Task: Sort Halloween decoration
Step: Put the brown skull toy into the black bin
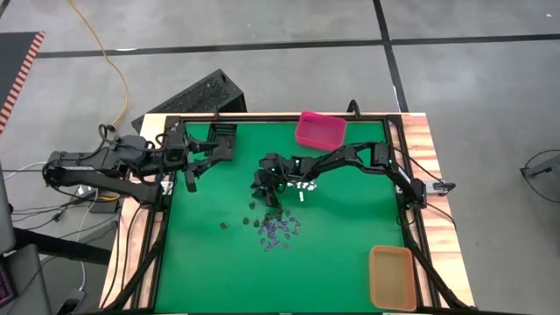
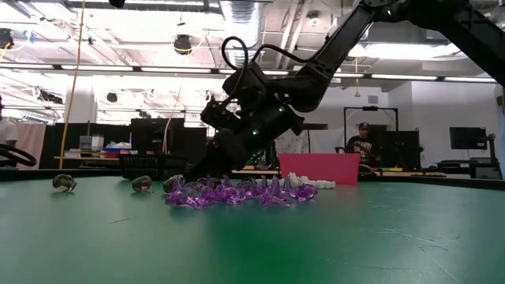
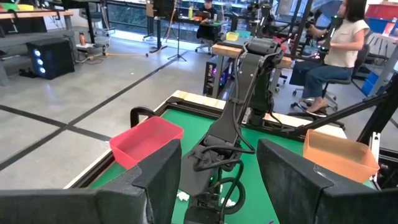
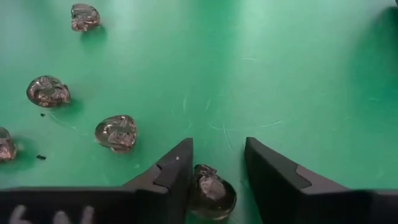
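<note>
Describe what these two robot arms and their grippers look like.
Both arms are dark, jointed metal with black cables looped along them. The left gripper has two broad, flat black fingers with angled tips. The right gripper has matching wedge-shaped dark fingers. Small green lights glow on the right arm's wrist in the low view.

A: What makes up the Halloween decoration (image 1: 276,229)?
B: Many tiny trinkets scattered near the middle of the green mat.

A: How are the colours distributed?
B: Purple pieces (image 2: 229,192) form a dense, spiky, translucent cluster. Dark, smoky skull-shaped pieces (image 4: 115,132) lie singly, spaced apart, beside it. A few white pieces (image 2: 309,186) sit just behind the purple cluster.

A: Is any piece set apart?
B: One dark skull (image 4: 211,192) lies on the mat between two dark fingers.
</note>
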You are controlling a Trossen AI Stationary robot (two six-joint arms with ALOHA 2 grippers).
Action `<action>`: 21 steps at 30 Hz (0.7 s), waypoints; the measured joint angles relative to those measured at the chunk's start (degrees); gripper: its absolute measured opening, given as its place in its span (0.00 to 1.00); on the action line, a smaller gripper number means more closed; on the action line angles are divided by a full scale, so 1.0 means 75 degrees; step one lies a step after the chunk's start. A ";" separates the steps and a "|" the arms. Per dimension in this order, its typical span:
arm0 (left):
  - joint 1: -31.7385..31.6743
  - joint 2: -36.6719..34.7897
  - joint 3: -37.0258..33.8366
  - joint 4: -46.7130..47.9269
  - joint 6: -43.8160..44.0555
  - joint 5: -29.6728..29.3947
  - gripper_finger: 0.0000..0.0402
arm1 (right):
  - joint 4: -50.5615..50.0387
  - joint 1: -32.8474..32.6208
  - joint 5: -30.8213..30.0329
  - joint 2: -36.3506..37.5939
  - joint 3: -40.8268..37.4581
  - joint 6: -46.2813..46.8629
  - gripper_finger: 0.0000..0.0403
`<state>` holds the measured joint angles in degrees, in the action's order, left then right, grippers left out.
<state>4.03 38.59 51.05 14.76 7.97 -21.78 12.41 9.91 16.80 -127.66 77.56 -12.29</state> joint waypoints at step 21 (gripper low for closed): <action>0.0000 0.0000 0.0000 -0.0018 -0.0068 -0.0012 0.50 | -0.0062 0.0026 -0.0047 0.0301 -0.0045 0.0023 0.25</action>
<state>4.03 38.59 51.05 14.63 7.46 -21.87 11.94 10.11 16.45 -125.40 77.22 -12.12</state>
